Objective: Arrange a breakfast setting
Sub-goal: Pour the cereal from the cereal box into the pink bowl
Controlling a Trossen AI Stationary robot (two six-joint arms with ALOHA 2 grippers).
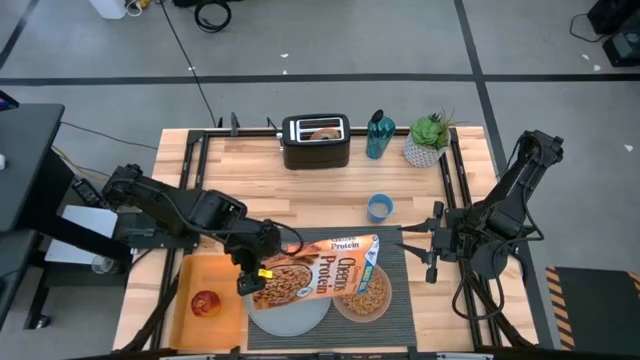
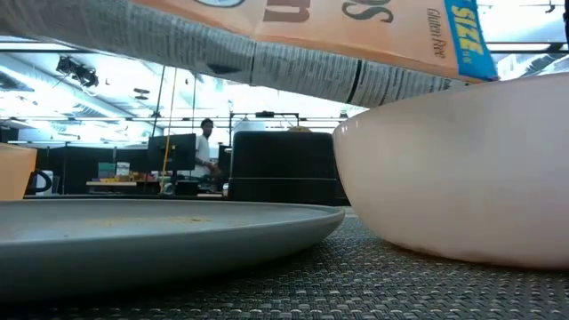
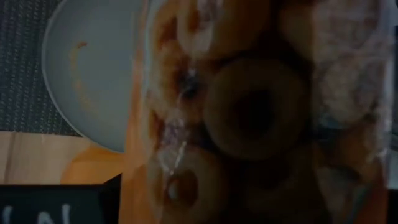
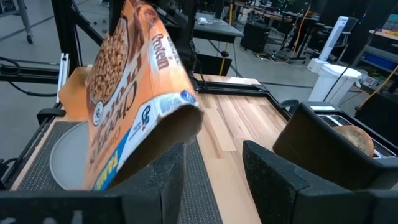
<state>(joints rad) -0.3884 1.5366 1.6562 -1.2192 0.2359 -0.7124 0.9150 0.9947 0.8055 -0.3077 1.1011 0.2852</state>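
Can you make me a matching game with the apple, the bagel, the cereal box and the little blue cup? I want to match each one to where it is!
Things:
1. red apple
2. bagel
3. cereal box
4. blue cup

Places:
A. in the black toaster
B. on the bare wooden table
C. on the orange tray
D. held tipped over the pink bowl by the left pincer

Pairs: 1-C, 2-A, 3-D, 4-B
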